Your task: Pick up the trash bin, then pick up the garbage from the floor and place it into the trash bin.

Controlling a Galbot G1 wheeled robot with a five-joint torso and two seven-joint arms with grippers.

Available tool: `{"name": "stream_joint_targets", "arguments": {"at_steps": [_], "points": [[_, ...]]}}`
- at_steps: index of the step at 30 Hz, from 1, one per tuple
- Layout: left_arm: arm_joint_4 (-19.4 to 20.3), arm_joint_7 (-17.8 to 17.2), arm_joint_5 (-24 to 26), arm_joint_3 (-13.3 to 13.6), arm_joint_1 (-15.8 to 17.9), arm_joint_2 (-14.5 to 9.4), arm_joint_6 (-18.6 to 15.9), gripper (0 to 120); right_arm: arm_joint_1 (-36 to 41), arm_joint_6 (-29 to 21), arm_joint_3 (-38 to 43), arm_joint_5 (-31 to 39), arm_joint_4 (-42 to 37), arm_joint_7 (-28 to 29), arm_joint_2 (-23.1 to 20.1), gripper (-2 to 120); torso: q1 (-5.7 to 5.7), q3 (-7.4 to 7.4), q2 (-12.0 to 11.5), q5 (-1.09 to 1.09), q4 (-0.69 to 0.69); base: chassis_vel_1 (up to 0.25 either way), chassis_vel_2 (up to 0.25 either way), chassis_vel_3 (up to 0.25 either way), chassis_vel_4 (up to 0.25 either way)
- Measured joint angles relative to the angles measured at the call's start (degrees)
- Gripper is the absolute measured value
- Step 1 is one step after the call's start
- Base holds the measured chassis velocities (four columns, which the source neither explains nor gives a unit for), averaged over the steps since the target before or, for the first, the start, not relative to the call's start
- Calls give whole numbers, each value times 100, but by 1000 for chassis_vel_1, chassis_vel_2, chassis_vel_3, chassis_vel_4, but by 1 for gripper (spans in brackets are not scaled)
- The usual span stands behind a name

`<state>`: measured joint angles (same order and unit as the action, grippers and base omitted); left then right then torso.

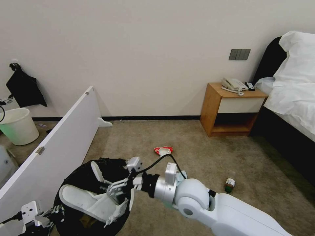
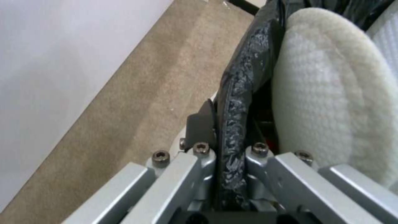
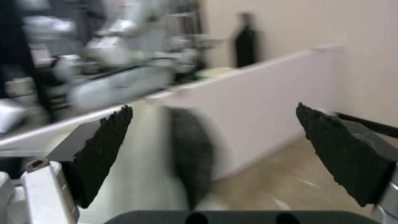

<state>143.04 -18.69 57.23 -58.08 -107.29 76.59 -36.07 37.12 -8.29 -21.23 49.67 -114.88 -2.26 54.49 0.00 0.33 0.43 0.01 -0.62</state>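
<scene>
While L claw point(image 2: 232, 174) clamping bin point(image 1: 70, 183)

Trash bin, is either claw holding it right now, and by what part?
Yes. The left claw is clamped on the trash bin at its bag-covered rim. The right claw is open above the bin, holding nothing.

Plain cream wall point(image 1: 147, 49), unmarked, with a black baseboard point(image 1: 151, 117) along its foot. Beige short-pile carpet point(image 1: 197, 157) throughout. Wooden nightstand point(image 1: 229, 109) against the wall carries 1 telephone point(image 1: 233, 84); grey switch panel point(image 1: 239, 54) above it. Bed with white linen point(image 1: 292, 88) adjoins. White partition board point(image 1: 62, 141) stands angled. Lighting even.
</scene>
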Motion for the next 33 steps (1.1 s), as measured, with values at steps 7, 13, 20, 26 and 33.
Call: {"name": "stream_joint_targets", "arguments": {"at_steps": [7,13,20,26,33], "points": [[12,6,-1,16,27,-19,0,2,1790,-6,1909,-922,-230,568,-488,100,0,0,0,0,-2,0,0,0,0],[14,24,-4,9,9,-19,2,2,3313,-346,3816,-1536,-535,611,-378,100,0,-1,0,1,0,0,0,0,0],[14,34,-39,30,30,10,10,2,5182,-25,5472,-2591,-728,460,273,100,-1,-1,1,-1,0,0,0,0,0],[13,49,-65,30,6,46,16,2,5903,584,5739,-3428,-529,232,716,100,0,-1,1,-1,0,0,0,0,0],[14,95,-160,23,-23,127,44,2,6405,1430,5905,-3683,-48,141,1691,100,0,-1,1,0,0,0,0,0,0]]}}
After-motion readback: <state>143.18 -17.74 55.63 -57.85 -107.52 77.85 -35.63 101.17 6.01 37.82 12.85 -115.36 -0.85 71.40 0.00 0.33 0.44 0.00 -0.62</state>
